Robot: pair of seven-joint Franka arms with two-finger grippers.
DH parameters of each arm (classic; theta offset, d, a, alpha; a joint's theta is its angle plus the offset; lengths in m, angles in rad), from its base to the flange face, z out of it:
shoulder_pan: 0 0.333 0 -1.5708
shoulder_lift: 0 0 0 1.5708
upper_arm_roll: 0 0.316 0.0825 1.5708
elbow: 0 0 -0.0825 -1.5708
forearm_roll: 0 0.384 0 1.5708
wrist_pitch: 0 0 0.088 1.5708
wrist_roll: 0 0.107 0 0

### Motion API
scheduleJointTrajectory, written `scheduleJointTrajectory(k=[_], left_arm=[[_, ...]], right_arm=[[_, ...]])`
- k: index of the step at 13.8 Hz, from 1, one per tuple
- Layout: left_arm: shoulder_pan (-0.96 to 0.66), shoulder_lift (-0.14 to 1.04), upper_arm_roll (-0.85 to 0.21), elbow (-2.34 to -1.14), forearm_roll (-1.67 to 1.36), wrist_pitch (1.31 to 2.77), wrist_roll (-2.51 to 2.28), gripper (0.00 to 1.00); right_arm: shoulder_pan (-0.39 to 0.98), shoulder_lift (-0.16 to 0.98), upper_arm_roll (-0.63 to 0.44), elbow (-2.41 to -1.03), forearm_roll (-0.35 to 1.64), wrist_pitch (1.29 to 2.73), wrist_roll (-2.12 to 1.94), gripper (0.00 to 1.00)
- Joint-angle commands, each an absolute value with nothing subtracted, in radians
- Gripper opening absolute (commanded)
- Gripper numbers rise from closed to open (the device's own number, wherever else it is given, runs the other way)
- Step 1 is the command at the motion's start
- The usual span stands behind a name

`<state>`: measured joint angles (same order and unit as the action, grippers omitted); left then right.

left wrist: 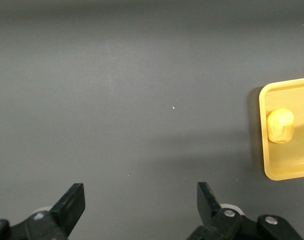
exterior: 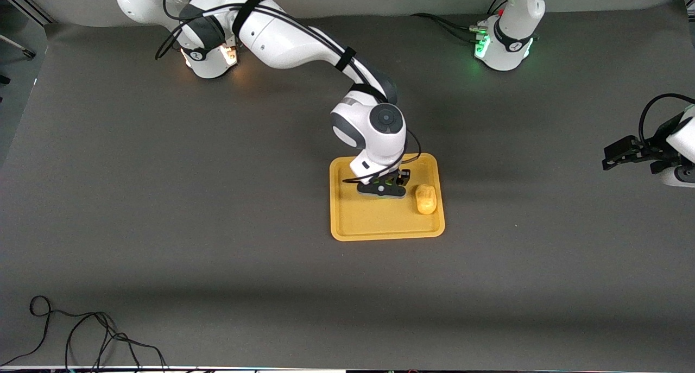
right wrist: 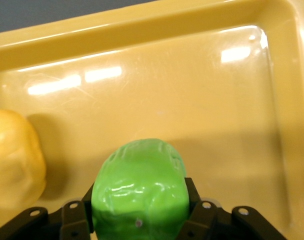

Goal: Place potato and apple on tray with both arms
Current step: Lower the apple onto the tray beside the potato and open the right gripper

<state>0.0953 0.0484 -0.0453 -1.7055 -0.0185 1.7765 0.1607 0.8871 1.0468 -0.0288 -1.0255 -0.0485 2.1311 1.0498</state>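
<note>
The yellow-orange tray (exterior: pixel 380 223) lies mid-table. The potato (exterior: pixel 425 198) rests in it, by the rim toward the left arm's end. My right gripper (exterior: pixel 383 189) is low over the tray beside the potato, shut on the green apple (exterior: pixel 381 188). In the right wrist view the apple (right wrist: pixel 137 175) sits between the fingers of the right gripper (right wrist: pixel 139 200), just over the tray floor (right wrist: pixel 192 100), with the potato (right wrist: pixel 14 160) beside it. I cannot tell whether the apple touches the floor. My left gripper (exterior: pixel 613 156) waits open and empty over bare table (left wrist: pixel 141 200); its wrist view shows the tray (left wrist: pixel 287 170) and potato (left wrist: pixel 280 125).
A loose black cable (exterior: pixel 81 329) lies on the table's edge nearest the front camera, toward the right arm's end. Cables (exterior: pixel 445 23) run to the left arm's base. The grey mat around the tray is bare.
</note>
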Motion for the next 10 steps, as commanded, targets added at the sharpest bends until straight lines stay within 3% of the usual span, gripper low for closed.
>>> scheduleJointTrajectory(k=[1, 2, 3, 6, 10], left_arm=[[0.046, 0.037, -0.017, -1.715, -0.020, 1.773, 0.181, 1.00], [0.046, 0.037, -0.017, -1.715, -0.020, 1.775, 0.181, 1.00], [0.037, 0.035, -0.012, -1.715, -0.018, 1.773, 0.183, 1.00], [0.000, 0.035, 0.028, -1.715, -0.020, 1.775, 0.183, 1.00], [0.009, 0.034, 0.031, -1.713, 0.001, 1.766, 0.184, 1.00]], right_arm=[[0.890, 1.085, -0.043, -0.977, -0.072, 2.148, 1.072, 0.37], [0.885, 1.085, -0.044, -0.977, -0.072, 2.152, 1.072, 0.61], [0.881, 1.085, -0.044, -0.979, -0.071, 2.164, 1.072, 1.00], [0.879, 1.034, -0.051, -0.977, -0.068, 2.131, 1.068, 1.00], [0.853, 0.863, -0.055, -0.969, -0.061, 1.917, 1.062, 1.00]])
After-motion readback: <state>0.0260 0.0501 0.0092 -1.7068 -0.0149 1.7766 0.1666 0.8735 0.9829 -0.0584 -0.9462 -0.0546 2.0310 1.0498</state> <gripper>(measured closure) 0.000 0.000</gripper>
